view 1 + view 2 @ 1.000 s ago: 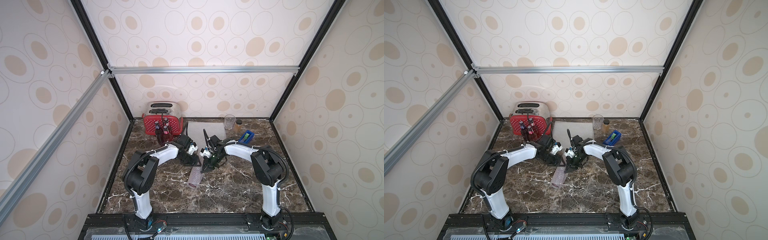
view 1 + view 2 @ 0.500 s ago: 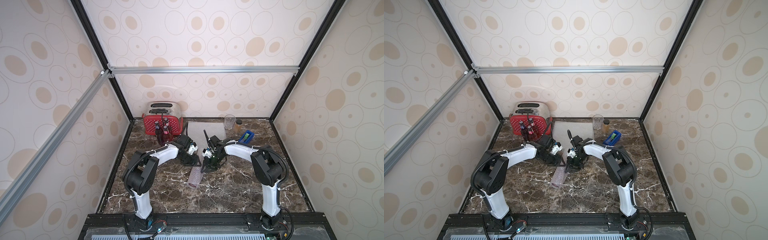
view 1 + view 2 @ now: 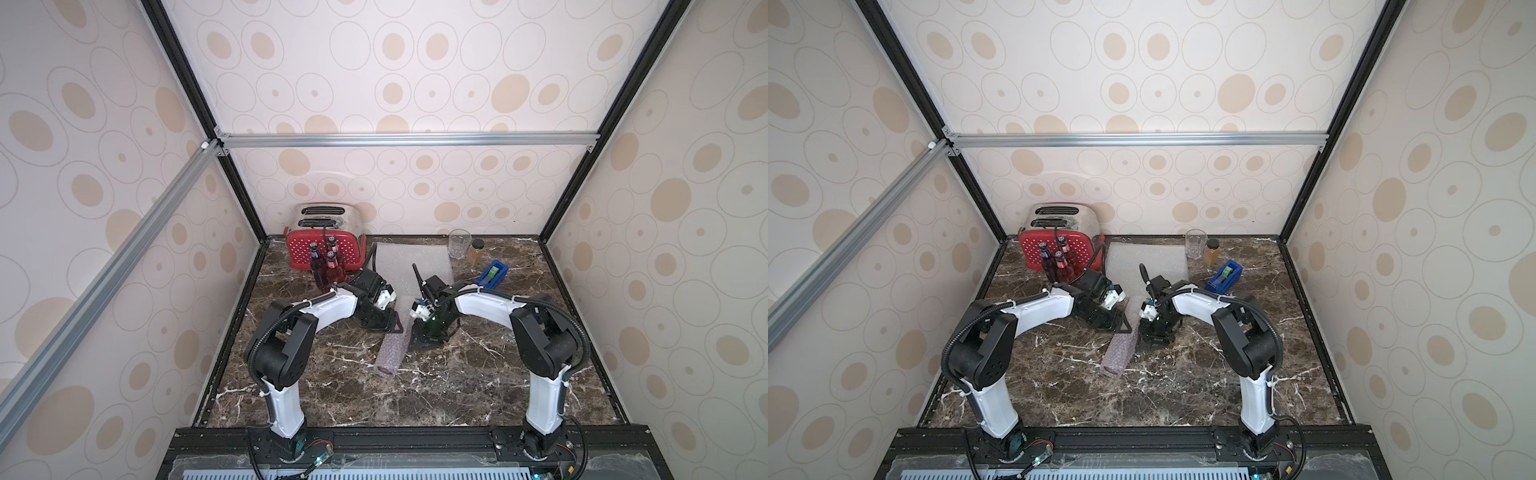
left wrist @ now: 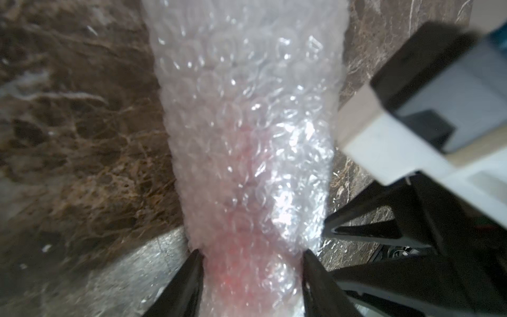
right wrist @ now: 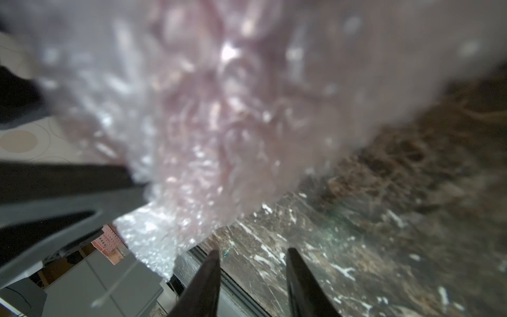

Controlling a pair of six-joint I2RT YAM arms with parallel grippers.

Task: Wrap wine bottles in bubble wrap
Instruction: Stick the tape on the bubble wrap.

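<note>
A wine bottle with red liquid, rolled in bubble wrap (image 3: pixel 390 352) (image 3: pixel 1120 353), lies on the marble table. In the left wrist view my left gripper (image 4: pixel 251 263) is shut on this wrapped bottle (image 4: pixel 247 137), one finger pressing on each side. My right gripper (image 5: pixel 253 263) is open with only bare marble between its fingers, and the wrapped roll (image 5: pixel 219 109) lies just beside it. In both top views the grippers (image 3: pixel 394 328) (image 3: pixel 415 344) are on either side of the roll's middle. Three more wine bottles (image 3: pixel 328 266) (image 3: pixel 1057 264) stand by the toaster. A flat bubble wrap sheet (image 3: pixel 409 262) lies behind the arms.
A red and silver toaster (image 3: pixel 324 232) stands at the back left. A drinking glass (image 3: pixel 459 243), an amber jar (image 3: pixel 476 252) and a blue tape dispenser (image 3: pixel 492 274) sit at the back right. Patterned walls enclose the table on three sides.
My right gripper has opened beside the wrapped roll. The left gripper keeps its hold and the roll has stayed in place.
</note>
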